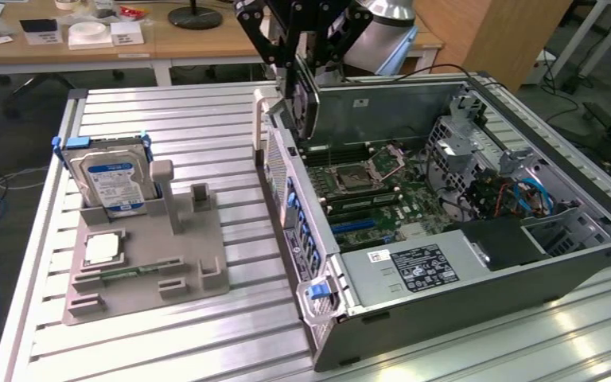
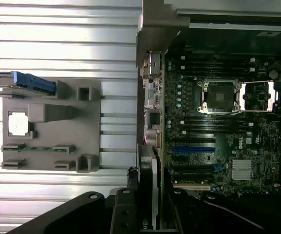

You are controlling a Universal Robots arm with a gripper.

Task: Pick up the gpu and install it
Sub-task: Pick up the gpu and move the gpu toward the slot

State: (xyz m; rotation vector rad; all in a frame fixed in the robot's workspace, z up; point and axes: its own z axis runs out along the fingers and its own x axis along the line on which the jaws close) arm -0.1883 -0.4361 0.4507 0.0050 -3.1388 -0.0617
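My gripper (image 1: pixel 303 60) hangs above the back left corner of the open computer case (image 1: pixel 476 318), shut on the gpu (image 1: pixel 305 107). The card hangs on edge, a thin dark slab with its lower end just over the case's rear wall. Seen from the wrist, the gpu (image 2: pixel 148 185) appears edge-on between the black fingers (image 2: pixel 122 212), above the case edge beside the motherboard (image 2: pixel 228 122). A blue expansion slot (image 2: pixel 194 148) lies on the board close to the card; it also shows as the blue slot (image 1: pixel 364 225) in the exterior view.
A grey fixture (image 1: pixel 146 270) stands on the slatted table at the exterior view's left, holding a silver hard drive (image 1: pixel 114 179) with a blue-white label and a square CPU chip (image 1: pixel 104 249). The open CPU socket (image 1: pixel 361 171) and the power supply (image 1: pixel 422 267) sit inside the case.
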